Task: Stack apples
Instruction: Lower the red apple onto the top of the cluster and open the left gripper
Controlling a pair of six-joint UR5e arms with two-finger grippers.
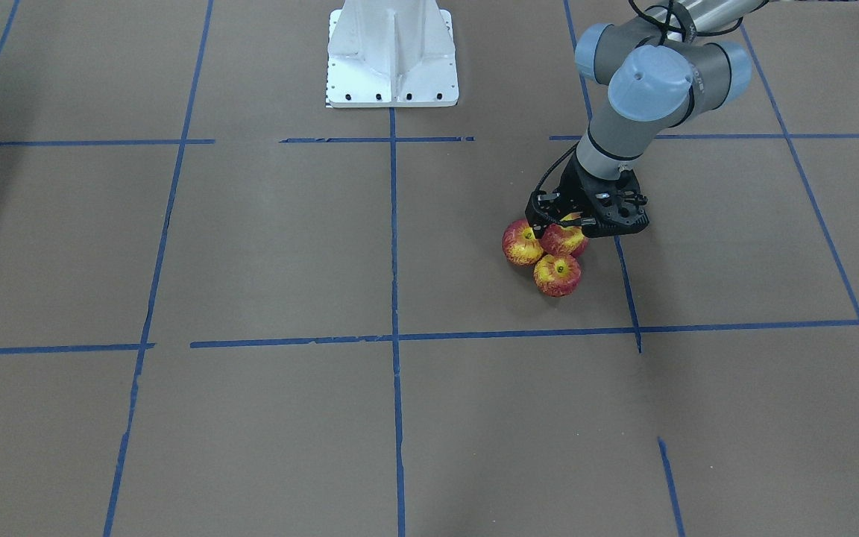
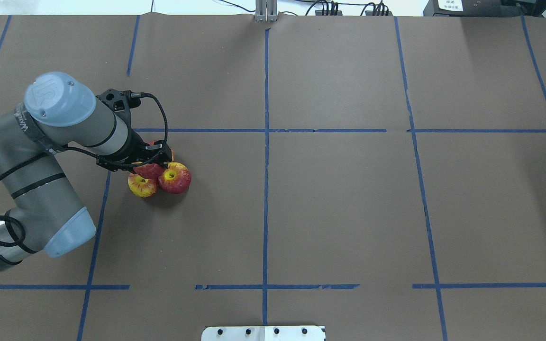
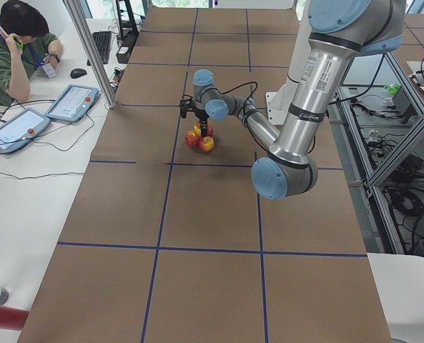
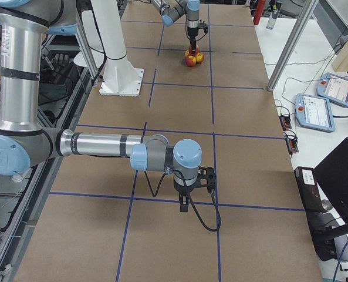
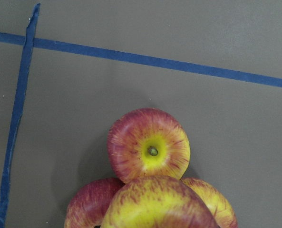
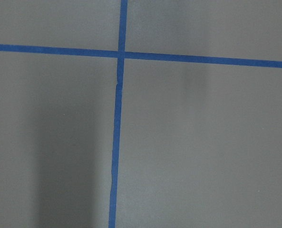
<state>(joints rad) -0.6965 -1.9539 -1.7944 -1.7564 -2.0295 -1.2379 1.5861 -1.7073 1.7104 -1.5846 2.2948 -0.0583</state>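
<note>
Right, front view: left gripper [image 1: 575, 221] low over the pile, fingers either side of the top apple [image 1: 564, 240]. Gripping or loose, can't tell. Overhead: three base apples [image 2: 175, 178] huddle touching, prob. so they cradle no. four. Left wrist cam: top apple sits in their dip. Right-side view: right gripper [image 4: 186, 202] hangs well apart over the table [image 4: 250, 147]; open or closed, can't tell.

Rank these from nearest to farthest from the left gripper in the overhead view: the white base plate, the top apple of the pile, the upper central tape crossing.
1. The top apple: right under the left gripper, sitting on the pile.
2. The upper central tape crossing: off to the right of the gripper in this view, mid-table.
3. The white base plate: at the bottom edge, centre, clearly farthest.
</note>
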